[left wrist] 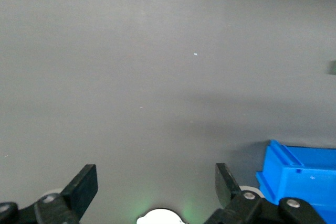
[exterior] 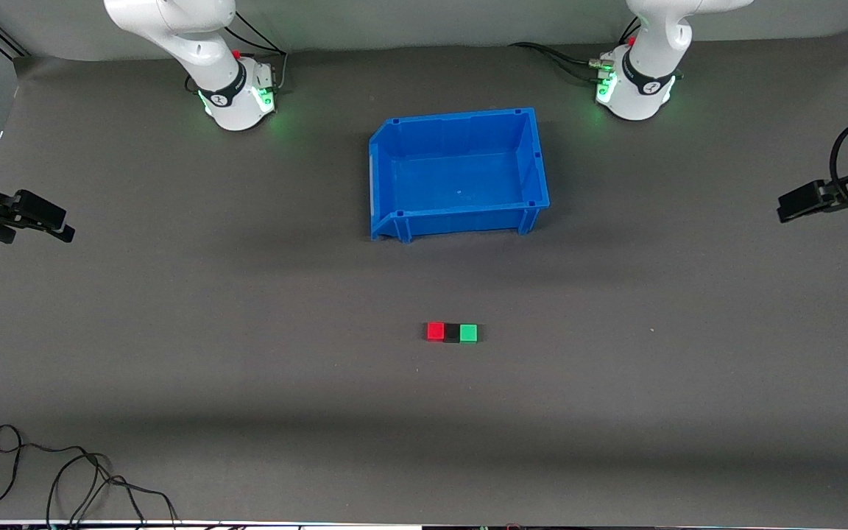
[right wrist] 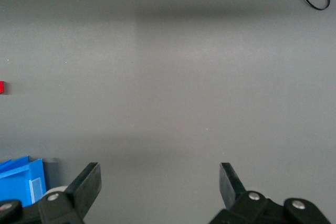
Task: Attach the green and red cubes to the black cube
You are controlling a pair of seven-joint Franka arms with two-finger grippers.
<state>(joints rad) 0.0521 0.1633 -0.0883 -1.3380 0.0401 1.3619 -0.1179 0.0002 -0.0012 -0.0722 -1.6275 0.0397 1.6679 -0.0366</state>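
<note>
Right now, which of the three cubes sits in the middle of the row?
The black cube: it sits between the red cube, toward the right arm's end of the table, and the green cube, toward the left arm's end, touching both.

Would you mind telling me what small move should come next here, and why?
Probably none beyond keeping both arms parked. The red cube and green cube already sit flush against either side of the black cube, in a row nearer the camera than the blue bin. The left gripper and right gripper are open, empty and at the table's ends.
</note>
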